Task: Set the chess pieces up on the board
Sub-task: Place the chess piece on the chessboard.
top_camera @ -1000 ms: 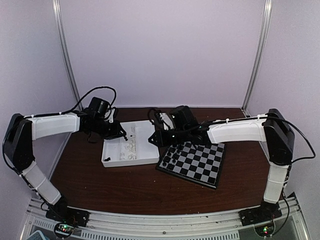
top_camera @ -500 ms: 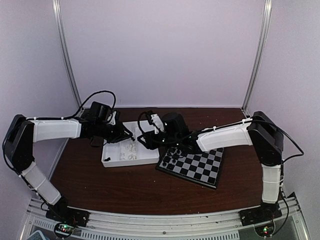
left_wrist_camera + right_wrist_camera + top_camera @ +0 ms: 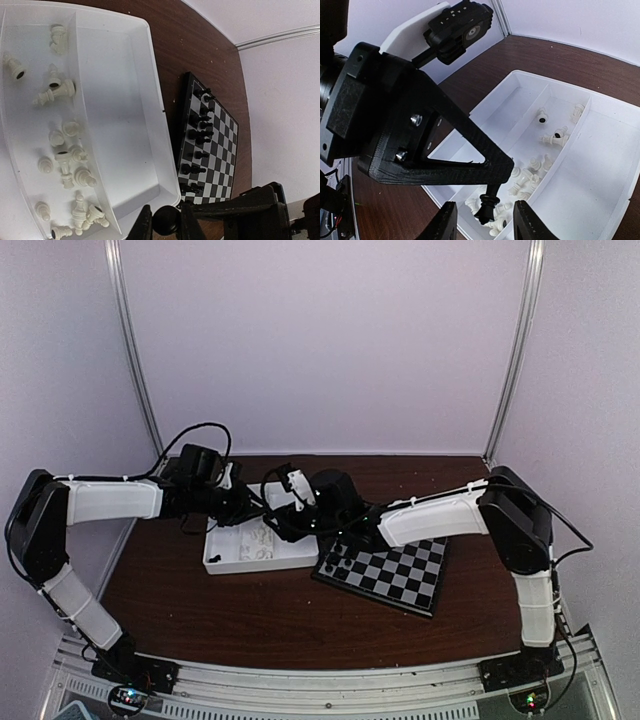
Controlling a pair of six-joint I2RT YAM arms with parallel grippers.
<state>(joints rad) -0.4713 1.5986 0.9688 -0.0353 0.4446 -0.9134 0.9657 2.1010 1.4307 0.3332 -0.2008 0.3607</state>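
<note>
My left gripper [image 3: 165,222] is shut on a black chess piece [image 3: 166,220] and holds it over the middle of the white tray [image 3: 120,100]. The right gripper [image 3: 486,220] is open, and its fingers stand on either side of that same black piece [image 3: 487,207] without touching it. From above, both grippers [image 3: 245,508] [image 3: 283,518] meet over the tray [image 3: 225,540]. Several white chess pieces [image 3: 65,150] lie in one tray compartment. The board [image 3: 220,150] [image 3: 400,570] carries several black pieces [image 3: 200,130] along its side nearest the tray.
The tray lies left of the board on the brown table [image 3: 250,615], almost touching it. The enclosure's pale back wall stands close behind both. The left gripper's black body [image 3: 420,150] fills much of the right wrist view.
The right arm has swung left from the board to over the tray, and its jaws have opened around the piece in the left gripper. The left gripper has shifted slightly right.
</note>
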